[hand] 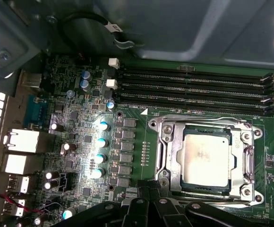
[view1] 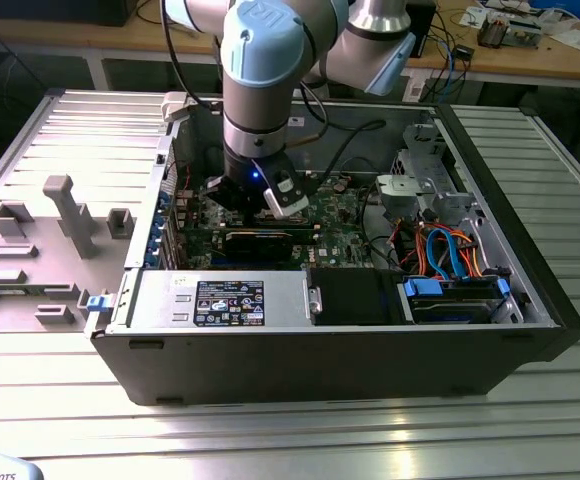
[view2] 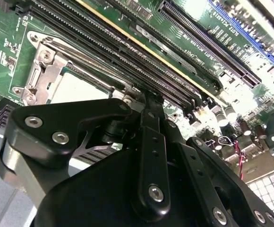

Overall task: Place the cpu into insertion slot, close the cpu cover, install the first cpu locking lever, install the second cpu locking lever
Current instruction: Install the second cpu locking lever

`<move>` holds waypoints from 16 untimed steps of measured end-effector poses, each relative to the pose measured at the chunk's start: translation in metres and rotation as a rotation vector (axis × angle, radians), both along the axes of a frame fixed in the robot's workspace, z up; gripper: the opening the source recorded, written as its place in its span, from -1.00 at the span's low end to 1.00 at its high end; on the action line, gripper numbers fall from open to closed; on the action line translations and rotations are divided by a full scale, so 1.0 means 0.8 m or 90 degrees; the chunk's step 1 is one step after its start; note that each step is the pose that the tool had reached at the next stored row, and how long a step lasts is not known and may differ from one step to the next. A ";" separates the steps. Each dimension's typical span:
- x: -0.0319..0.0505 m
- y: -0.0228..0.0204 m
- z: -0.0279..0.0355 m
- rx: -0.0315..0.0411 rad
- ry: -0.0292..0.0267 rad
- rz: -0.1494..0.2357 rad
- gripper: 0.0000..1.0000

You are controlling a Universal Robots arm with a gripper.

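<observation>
The cpu (hand: 205, 160) lies flat in the insertion slot (hand: 248, 194), its pale metal top showing through the window of the cpu cover (hand: 167, 147). The cover lies down over the chip. A thin metal lever (view2: 85, 61) runs along the socket side next to the memory slots. My gripper (hand: 145, 188) sits just beside a socket corner, its black fingers (view2: 149, 118) drawn together with nothing visible between them. In the exterior view the gripper (view1: 255, 205) is low inside the open computer case, over the motherboard. The second wrist view shows the cpu (view2: 78, 90) beyond the fingertips.
Long black memory slots (hand: 193, 90) run beside the socket. Capacitors (hand: 99, 142) and rear ports (hand: 19, 142) stand on its other side. The case wall (hand: 198, 28) rises close behind. A drive cage with blue and orange cables (view1: 450, 255) fills the exterior view's right, and a grey fixture plate (view1: 40, 240) lies at its left.
</observation>
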State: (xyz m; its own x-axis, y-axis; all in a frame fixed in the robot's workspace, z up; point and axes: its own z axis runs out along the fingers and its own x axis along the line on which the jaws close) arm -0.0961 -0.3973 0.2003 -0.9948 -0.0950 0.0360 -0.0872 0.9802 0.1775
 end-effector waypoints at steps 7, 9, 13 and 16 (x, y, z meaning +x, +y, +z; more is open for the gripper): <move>-0.001 0.0000 0.0136 0.0000 0.0005 0.000 -0.79; -0.001 0.0001 0.0210 0.0000 0.0005 0.000 -0.79; -0.001 0.0004 0.0337 -0.0001 0.0005 0.000 -0.79; -0.001 0.0004 0.0339 -0.0001 0.0006 0.000 -0.79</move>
State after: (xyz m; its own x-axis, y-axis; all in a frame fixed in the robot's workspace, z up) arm -0.0971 -0.3969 0.2275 -0.9948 -0.0949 0.0370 -0.0869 0.9803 0.1774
